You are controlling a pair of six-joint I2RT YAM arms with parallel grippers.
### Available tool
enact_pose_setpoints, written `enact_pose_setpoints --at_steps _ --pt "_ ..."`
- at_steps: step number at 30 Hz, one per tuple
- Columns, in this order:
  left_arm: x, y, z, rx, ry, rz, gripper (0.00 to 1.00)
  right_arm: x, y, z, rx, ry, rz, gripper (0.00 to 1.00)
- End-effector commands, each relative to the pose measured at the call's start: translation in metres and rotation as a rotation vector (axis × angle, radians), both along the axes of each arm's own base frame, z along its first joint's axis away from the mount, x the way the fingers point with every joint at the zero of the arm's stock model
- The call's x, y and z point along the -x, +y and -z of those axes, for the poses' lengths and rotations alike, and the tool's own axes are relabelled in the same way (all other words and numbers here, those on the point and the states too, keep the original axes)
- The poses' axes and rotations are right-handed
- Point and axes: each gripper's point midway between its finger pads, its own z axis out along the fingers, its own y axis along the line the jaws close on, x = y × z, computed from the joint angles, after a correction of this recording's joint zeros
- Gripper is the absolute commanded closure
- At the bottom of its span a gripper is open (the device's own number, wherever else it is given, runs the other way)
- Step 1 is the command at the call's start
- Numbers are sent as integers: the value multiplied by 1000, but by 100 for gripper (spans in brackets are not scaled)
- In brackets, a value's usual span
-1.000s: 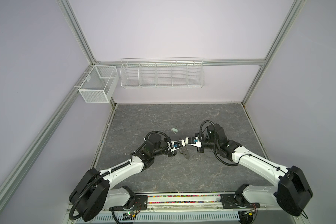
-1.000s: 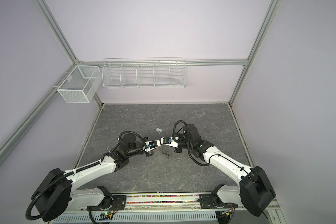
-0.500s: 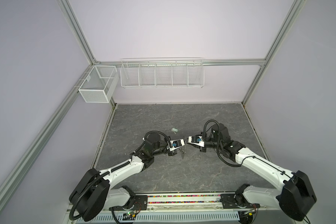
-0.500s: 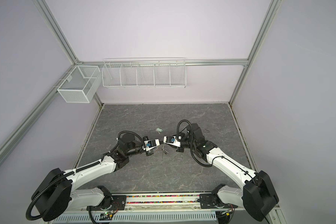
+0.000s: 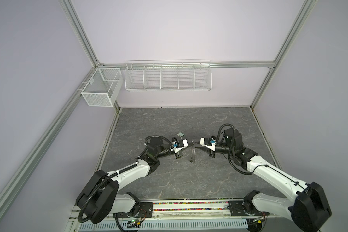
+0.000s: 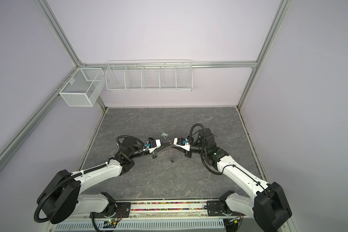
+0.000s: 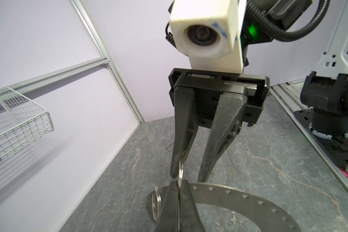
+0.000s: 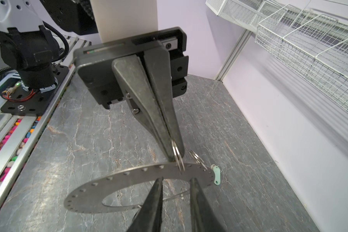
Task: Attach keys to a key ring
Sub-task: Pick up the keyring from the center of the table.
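Note:
The key ring (image 8: 119,178), a flat grey disc with a wide hole, hangs edge-on above the floor in both top views (image 5: 192,152) (image 6: 171,152). My left gripper (image 7: 178,183) is shut on a small wire loop (image 8: 177,155) at the disc's rim (image 7: 239,197). My right gripper (image 8: 176,179) faces it a little apart, open, with nothing between its fingers (image 7: 202,176). A key with a pale green tag (image 8: 217,175) lies on the floor behind the left gripper (image 5: 180,134). A small dark piece (image 5: 190,160) hangs at the disc's low edge; what it is I cannot tell.
A second wire loop (image 7: 156,200) sits on the rim beside the held one. A white wire rack (image 5: 167,77) hangs on the back wall and a mesh box (image 5: 101,90) on the left wall. The arms' base rail (image 5: 189,206) runs along the front edge of the grey marbled floor (image 5: 189,180).
My right gripper has opened and drawn back to the right, away from the left gripper. The left gripper stays shut with the disc hanging from it.

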Motion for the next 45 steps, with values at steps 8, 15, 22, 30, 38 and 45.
enact_pose_setpoints --at_steps 8,15,22,30,38,45 --pt "9 0 -12 45 -16 51 100 2 2 -15 -93 6 -10 75" --pt "9 0 -12 45 -16 54 100 7 4 -19 -105 3 -44 78" --pt "9 -1 -12 45 -16 60 100 9 4 -19 -104 1 -56 82" --pt "8 -1 -8 35 -13 56 100 11 3 -20 -101 -8 -62 88" --pt "5 -3 -3 14 -7 53 100 11 4 -16 -91 2 -66 93" --pt "-6 -1 9 -90 -41 -40 70 4 0 2 9 60 -26 93"
